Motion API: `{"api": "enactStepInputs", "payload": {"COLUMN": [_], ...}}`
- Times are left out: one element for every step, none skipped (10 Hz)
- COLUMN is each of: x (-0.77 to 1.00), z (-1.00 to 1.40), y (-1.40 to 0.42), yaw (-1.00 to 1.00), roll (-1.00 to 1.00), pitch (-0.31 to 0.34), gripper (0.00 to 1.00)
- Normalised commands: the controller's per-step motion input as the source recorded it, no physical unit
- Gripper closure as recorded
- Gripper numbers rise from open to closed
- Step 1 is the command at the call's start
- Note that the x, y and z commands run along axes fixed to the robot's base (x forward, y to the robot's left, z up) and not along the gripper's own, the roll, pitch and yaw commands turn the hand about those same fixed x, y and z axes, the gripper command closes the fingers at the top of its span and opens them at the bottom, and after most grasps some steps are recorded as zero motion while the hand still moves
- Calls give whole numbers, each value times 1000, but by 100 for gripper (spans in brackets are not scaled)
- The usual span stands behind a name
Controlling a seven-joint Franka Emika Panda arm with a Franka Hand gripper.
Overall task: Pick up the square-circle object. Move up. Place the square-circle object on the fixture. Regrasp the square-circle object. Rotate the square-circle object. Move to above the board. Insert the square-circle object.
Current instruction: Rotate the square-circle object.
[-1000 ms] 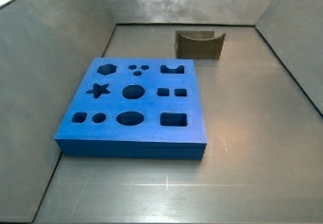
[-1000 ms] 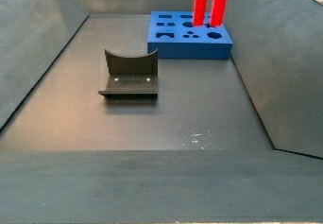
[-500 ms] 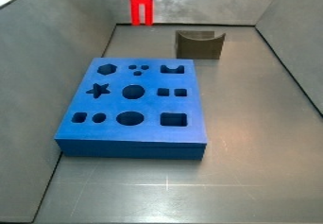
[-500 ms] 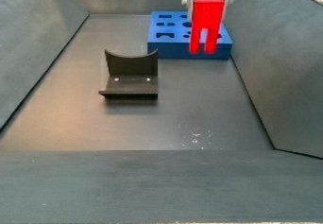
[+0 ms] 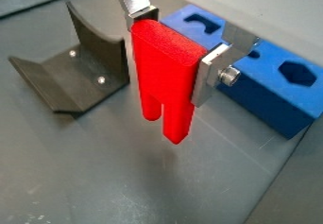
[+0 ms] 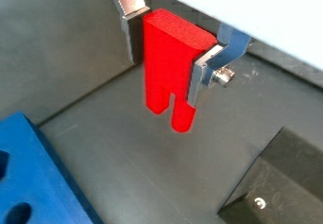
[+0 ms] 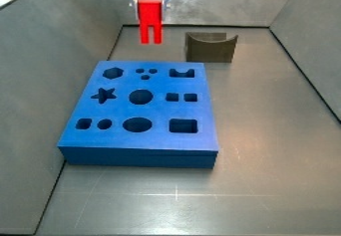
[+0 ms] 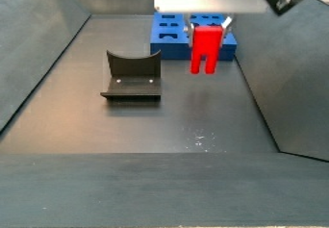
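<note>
Overhead, my pincer (image 5: 168, 50) clamps the head of the square-circle object (image 5: 165, 86), prongs pointing down, in the air above the dull grey floor (image 8: 167, 126). Sloping grey walls (image 7: 60, 41) enclose the space. Nearby sit the blue board (image 7: 140, 114) and the dark fixture (image 8: 130, 76), well apart from each other.

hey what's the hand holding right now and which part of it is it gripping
The hand holds the red square-circle object by its solid head, one finger on each side. Its two prongs hang down free, above the floor between the fixture and the board.
</note>
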Motion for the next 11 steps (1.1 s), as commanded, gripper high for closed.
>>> {"api": "enactStepInputs", "payload": {"x": [24,27,27,27,33,23,23,11,0,0,-16], "z": [-819,-648,-525,-368,-219,-200,-200,-204,0,1000,1000], "y": [24,17,14,11,9,7,7,6,0,0,-5], "yaw": [-19,-8,-2,2,3,3,3,5,5,5,6], "roll": [76,91,103,121,139,140,140,138,138,136,130], "pitch": [-30,-32,-26,-17,-11,-1,-1,5,4,6,22], "gripper": [100,100,100,100,100,100,100,100,0,0,0]}}
